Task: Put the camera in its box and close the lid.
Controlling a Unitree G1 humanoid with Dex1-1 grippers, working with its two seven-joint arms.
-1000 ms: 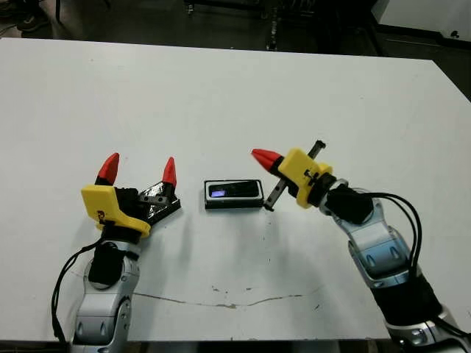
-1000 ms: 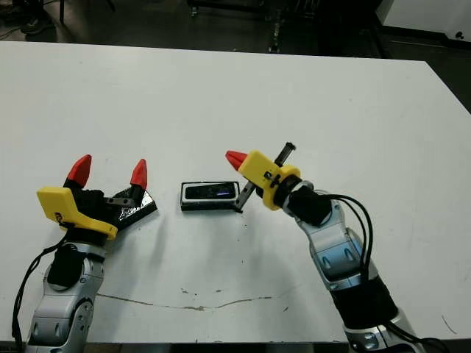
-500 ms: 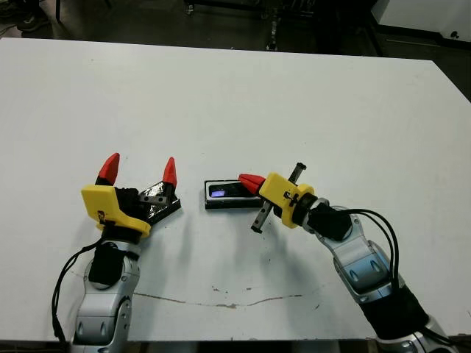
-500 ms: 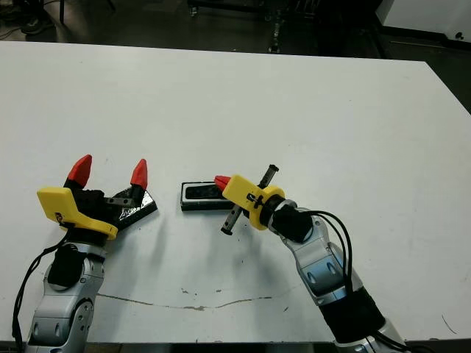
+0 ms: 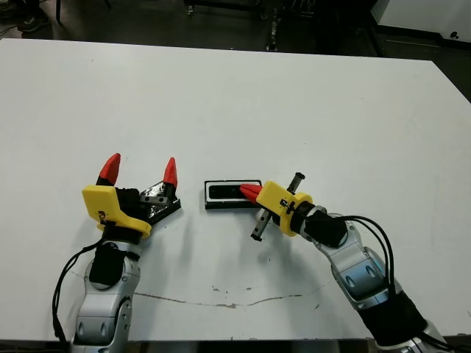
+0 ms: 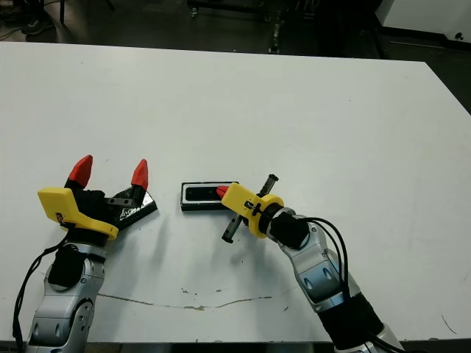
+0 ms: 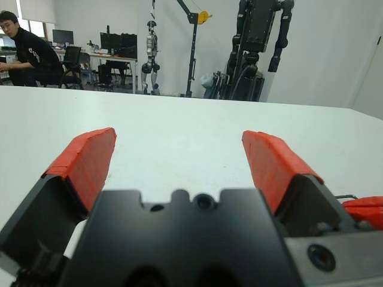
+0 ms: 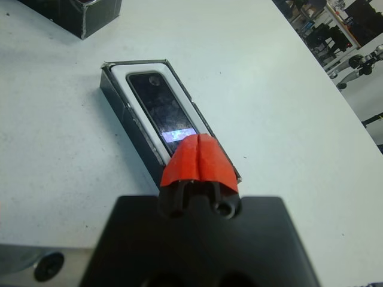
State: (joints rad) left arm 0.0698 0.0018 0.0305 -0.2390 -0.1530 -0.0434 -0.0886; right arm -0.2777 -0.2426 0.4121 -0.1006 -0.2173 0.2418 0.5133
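White table (image 5: pixel 309 95), black white-lined box (image 8: pixel 122 104) — dark camera (image 8: pixel 160 104) inside, bluish glint

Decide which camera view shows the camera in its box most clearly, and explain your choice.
The right wrist view: the camera fills the box from close up, its dark face plain, with the shut right claw over one end. In both eye views it is a small dark strip partly hidden by that claw. The left wrist view does not show it.
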